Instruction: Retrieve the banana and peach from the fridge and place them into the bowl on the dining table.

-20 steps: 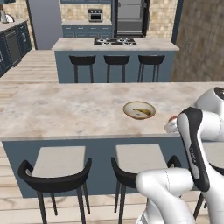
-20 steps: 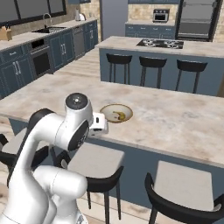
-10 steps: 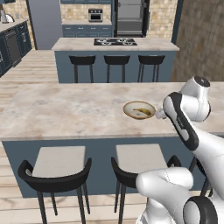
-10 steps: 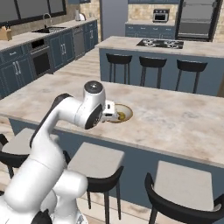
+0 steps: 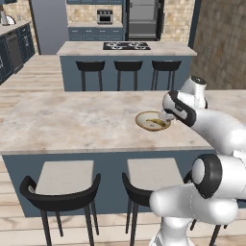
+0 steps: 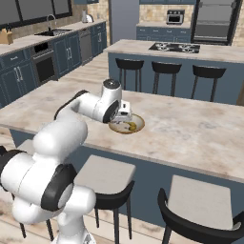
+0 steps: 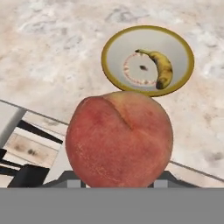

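Observation:
The orange-red peach sits between the fingers of my gripper, which is shut on it. The gripper hangs just above the dining table, at the near right edge of the beige bowl. The yellow banana lies inside the bowl, curved along its right side. From the right base view, the gripper is at the left rim of the bowl, and the banana shows as a yellow spot. The black fridge stands shut at the far back.
Three black-backed stools stand under the near edge of the table. Behind it is the island with a cooktop and three more stools. Cabinets and a sink counter line the left wall.
The arm has swung from the table's near right edge towards the bowl, carrying the peach. The hand has risen and now reaches the bowl's rim. The bowl and banana have not moved.

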Available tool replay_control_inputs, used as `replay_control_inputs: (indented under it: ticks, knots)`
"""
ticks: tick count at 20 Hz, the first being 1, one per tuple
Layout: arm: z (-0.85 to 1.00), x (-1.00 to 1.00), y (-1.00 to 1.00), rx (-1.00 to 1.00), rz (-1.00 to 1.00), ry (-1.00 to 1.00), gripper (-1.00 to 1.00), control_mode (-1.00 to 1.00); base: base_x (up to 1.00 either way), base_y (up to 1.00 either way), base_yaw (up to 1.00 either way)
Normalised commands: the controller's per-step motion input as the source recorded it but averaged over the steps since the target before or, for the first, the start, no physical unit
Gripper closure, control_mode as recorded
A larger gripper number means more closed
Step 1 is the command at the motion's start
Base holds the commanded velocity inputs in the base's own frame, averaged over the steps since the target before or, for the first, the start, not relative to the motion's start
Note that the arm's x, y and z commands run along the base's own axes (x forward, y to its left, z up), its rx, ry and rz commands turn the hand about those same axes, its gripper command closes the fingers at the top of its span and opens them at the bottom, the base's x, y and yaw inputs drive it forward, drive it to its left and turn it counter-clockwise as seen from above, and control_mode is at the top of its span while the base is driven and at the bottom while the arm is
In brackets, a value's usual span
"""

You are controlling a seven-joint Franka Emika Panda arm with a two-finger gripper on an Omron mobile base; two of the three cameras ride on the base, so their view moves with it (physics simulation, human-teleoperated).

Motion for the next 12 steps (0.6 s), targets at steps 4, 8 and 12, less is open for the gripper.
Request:
replay_control_inputs:
  ticks: [4, 8, 12]
  knots:
    - [-0.35, 1.00, 0.00, 0.00, 0.00, 0.05, 1.00, -1.00, 0.00, 0.00, 0.00]
    - [-0.43, 1.00, 0.00, 0.00, 0.00, 0.06, 1.00, -1.00, 0.00, 0.00, 0.00]
    - [-0.54, 1.00, -0.09, 0.00, 0.00, 0.06, 1.00, -1.00, 0.00, 0.00, 0.00]
